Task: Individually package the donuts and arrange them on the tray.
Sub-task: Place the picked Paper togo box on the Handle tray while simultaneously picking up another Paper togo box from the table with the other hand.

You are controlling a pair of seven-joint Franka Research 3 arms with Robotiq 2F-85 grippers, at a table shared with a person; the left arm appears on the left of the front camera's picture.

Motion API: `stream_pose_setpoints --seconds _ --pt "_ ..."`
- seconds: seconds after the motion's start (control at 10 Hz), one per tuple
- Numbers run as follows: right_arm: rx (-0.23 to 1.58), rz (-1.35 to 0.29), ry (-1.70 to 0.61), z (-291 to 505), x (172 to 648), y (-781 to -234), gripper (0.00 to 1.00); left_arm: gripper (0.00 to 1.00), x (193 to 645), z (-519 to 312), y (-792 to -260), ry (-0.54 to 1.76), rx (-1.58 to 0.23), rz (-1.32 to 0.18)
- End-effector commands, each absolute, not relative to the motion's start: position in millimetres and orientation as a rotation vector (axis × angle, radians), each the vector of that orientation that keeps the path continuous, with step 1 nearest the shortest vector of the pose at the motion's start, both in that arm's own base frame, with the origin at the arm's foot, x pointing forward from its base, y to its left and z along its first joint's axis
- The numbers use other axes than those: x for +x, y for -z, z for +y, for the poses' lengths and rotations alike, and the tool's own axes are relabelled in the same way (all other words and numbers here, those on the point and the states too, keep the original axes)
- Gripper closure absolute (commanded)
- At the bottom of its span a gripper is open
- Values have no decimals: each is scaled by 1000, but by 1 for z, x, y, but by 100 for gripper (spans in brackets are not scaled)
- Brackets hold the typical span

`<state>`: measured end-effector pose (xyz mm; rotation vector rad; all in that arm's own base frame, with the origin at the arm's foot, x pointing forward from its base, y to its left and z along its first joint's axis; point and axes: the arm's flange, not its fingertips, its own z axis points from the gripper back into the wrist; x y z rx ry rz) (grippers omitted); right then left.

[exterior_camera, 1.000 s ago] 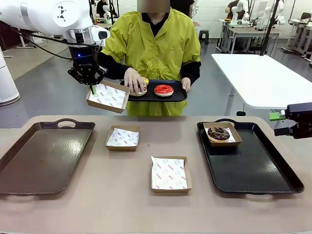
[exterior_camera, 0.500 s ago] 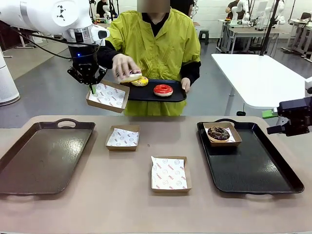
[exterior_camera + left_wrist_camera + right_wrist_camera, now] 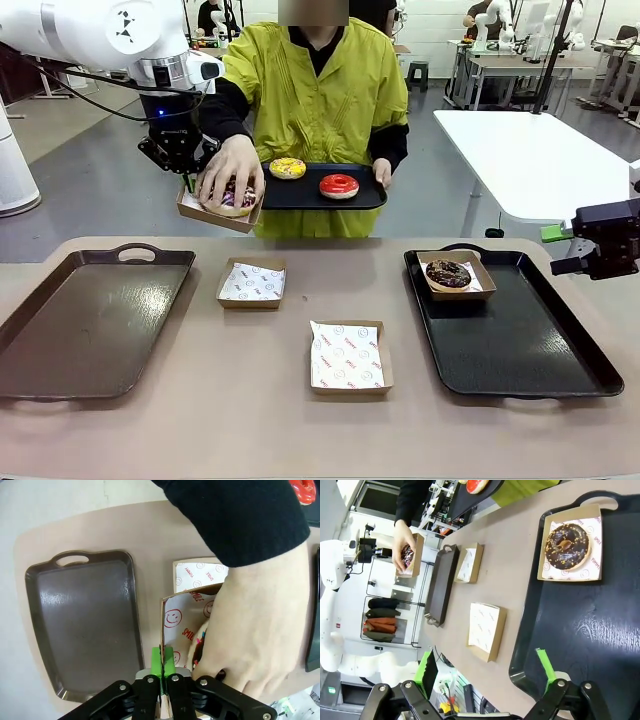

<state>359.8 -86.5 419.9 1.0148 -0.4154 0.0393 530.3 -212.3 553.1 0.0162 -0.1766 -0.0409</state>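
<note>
The left gripper [image 3: 185, 178], raised beyond the table's [image 3: 200, 440] far edge, pinches one wall of a paper-lined cardboard box [image 3: 215, 220] between its green pads [image 3: 169, 661]. A person in a yellow-green top presses a chocolate donut with pink and white sprinkles [image 3: 232, 197] into that box with one hand [image 3: 230, 172], the fingers spread over the donut. The person's other hand [image 3: 382, 173] holds a small black tray [image 3: 300, 196] just beside the box; on it lie a yellow donut [image 3: 287, 167] and a red donut [image 3: 338, 185], near each other but apart.

On the table, a dark chocolate donut [image 3: 448, 273] sits in its own box [image 3: 483, 272] at the far end of a large black tray [image 3: 520, 350] on the robot's right; a brown tray [image 3: 90, 330] lies on the left. Between the trays rest a second lined box [image 3: 252, 282] and, nearer the robot, a third lined box [image 3: 347, 357].

The right gripper [image 3: 482, 655] hangs at the table's right side, its fingers spread wide and holding nothing; its wrist camera looks down on the black tray and the boxed donut.
</note>
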Motion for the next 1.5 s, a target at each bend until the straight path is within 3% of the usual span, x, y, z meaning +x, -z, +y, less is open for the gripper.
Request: stream_pose_setpoints --seconds 0.0,1.2,1.4 --pt "1019 -425 -53 -86 354 -416 0 100 529 -211 -556 40 18 -182" --pt "1019 -425 -53 -86 354 -416 0 100 529 -211 -556 40 18 -182" --pt "1002 -359 -38 -80 363 -430 0 99 529 -203 -554 116 -13 -177"
